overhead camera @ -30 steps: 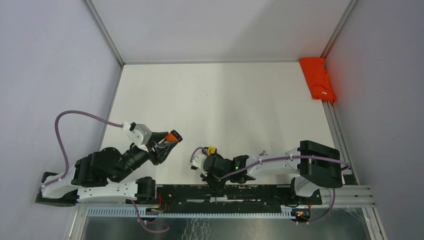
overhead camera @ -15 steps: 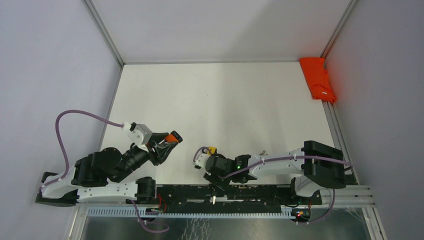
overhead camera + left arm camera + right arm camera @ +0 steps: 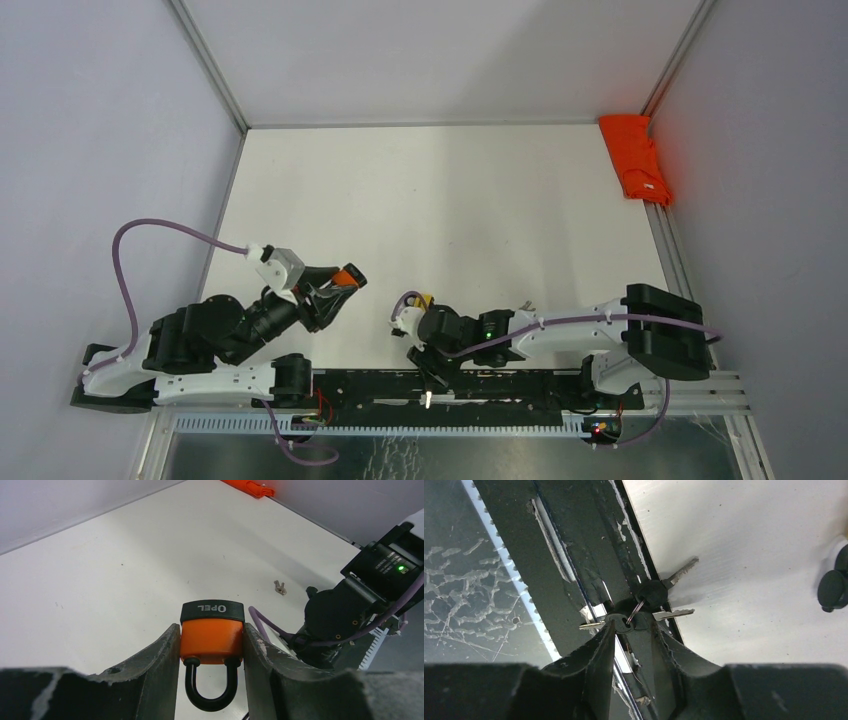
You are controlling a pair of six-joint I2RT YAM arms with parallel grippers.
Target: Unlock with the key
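White table top (image 3: 450,200), the widest thing in view; both pincers sit at its near edge. Black rail (image 3: 574,555) runs along that edge, directly under the right pincer. Orange cloth (image 3: 635,158) is bunched in the far right corner, well apart from both pincers.

Left pincer (image 3: 210,629): closed on the padlock (image 3: 212,639).
- Its fingers (image 3: 155,660) press the two flat sides of the orange body.
- Black cap, lettered OPEL, points away from the wrist.
- Black shackle hangs back toward the wrist between the fingers, both legs entering the body.
- Lock is held off the table, to the left of the right pincer and apart from it.

Right pincer (image 3: 634,627): jaws stand apart, gripping nothing that I can make out. It points down at the rail.
- Key bunch (image 3: 654,595) lies just past its fingertips, at the seam where rail meets table.
- Three keys, black heads, one thin ring.
- Two heads sit right at the gap between the tips; cannot tell whether they touch the fingers.
- One blade angles out over the white table, one lies crosswise onto it, and the third lies crosswise the other way, over the rail.

Small metal piece (image 3: 280,587) lies alone on the table beside the right arm (image 3: 560,325), behind the right pincer. Too small to name.
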